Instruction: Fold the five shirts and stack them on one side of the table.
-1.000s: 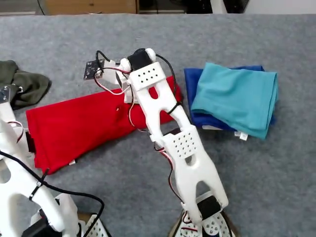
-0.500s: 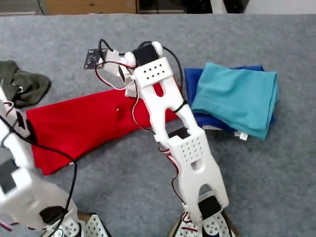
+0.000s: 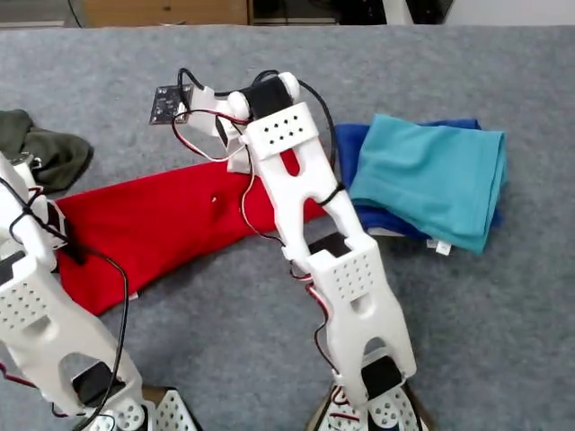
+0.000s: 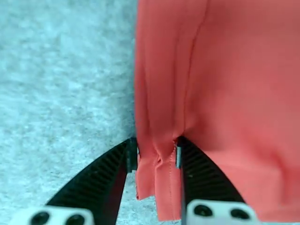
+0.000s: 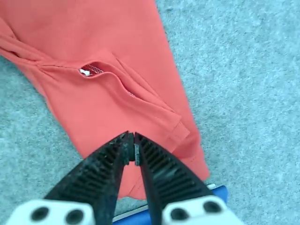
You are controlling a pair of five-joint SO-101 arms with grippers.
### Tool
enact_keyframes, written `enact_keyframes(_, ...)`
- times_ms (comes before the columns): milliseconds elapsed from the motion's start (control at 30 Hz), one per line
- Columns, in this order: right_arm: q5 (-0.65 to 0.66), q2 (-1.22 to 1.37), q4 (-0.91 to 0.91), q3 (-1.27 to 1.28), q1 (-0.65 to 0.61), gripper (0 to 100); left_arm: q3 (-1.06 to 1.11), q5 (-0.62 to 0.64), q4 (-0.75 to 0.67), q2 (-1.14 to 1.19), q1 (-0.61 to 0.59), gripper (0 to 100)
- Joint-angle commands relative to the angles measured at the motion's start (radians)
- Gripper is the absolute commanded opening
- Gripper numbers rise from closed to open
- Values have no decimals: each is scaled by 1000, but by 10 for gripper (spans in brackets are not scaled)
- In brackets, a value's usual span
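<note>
One shirt (image 4: 225, 70) — in left end effector (image 4: 155, 154)

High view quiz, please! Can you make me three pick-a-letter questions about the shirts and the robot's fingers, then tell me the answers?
1. Where is the teal shirt?
A) on top of the blue shirt
B) under it
C) far away from it

2. How many shirts lie on the table?
A) two
B) five
C) six

3. What are the left gripper and its fingers doing?
A) open wide
B) part open around the edge of the red shirt
C) shut on the teal shirt

Answers:
1 A, teal covers most of the blue.
2 B, red, teal, blue, the white one under the blue and the crumpled dark green shirt.
3 B, the left wrist view shows the red edge between them.
</note>
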Motion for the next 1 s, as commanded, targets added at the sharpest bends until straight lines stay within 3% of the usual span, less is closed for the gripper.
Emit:
enact_keyframes(0, 9, -71, 25, -4, -8, 1, -63, 28, 25, 30, 17, 150)
enact_keyframes(133, 9, -71, 25, -4, -8, 1, -103, 31, 25, 81, 14, 143)
enact_keyframes(267, 8, -73, 25, -12, -8, 1, -163, 89, 21, 120, 12, 16)
enact_keyframes(467, 0, -74, 25, -15, 13, 1, -298, 120, 29, 131, -77, 19)
enact_keyframes(567, -5, -91, 25, -15, 30, 1, -391, 87, 114, 131, -95, 19)
enact_keyframes(667, -54, -147, 6, -25, 39, 1, -514, 32, 204, 131, -94, 19)
enact_keyframes(767, -181, -203, -25, -96, 48, 1, -563, 52, 206, 105, -61, 19)
enact_keyframes(967, -414, -229, -74, -312, 107, 1, -348, 51, 206, -165, 137, 19)
